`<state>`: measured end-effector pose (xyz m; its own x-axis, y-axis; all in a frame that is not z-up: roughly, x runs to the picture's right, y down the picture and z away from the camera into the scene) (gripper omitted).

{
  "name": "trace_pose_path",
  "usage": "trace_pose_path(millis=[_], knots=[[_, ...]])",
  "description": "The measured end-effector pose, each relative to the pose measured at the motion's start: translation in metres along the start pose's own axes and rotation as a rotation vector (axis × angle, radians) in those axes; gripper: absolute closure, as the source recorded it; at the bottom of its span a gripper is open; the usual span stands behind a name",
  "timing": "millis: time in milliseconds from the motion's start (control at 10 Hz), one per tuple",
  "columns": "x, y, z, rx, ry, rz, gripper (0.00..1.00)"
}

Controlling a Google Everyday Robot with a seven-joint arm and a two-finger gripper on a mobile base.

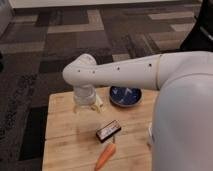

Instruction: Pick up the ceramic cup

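My white arm reaches in from the right, and its wrist points down over the back left part of the wooden table [62, 142]. My gripper [85, 103] hangs below the wrist, well above the tabletop. The ceramic cup is hidden: my arm covers it at the table's front right. Only a small pale bit [99, 104] shows at the arm's edge, and I cannot tell whether it belongs to the cup.
A wide dark blue bowl [125, 96] sits just right of the gripper. A black packet [108, 131] lies in front of it, and an orange carrot [105, 156] lies nearer the front edge. My arm's bulk covers the table's right side. Carpet surrounds the table.
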<state>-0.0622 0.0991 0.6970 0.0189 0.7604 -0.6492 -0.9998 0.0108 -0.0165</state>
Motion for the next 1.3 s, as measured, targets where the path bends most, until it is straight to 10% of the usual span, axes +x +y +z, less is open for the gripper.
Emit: trace_pose_path(millis=[400,1000,1300], knots=[[0.020,-0.077,-0.013,0.002,-0.015,0.105,0.35],[0.021,-0.076,-0.013,-0.001,-0.013,0.107,0.35],[0.038,-0.130,-0.014,0.009,-0.019,0.175,0.35]])
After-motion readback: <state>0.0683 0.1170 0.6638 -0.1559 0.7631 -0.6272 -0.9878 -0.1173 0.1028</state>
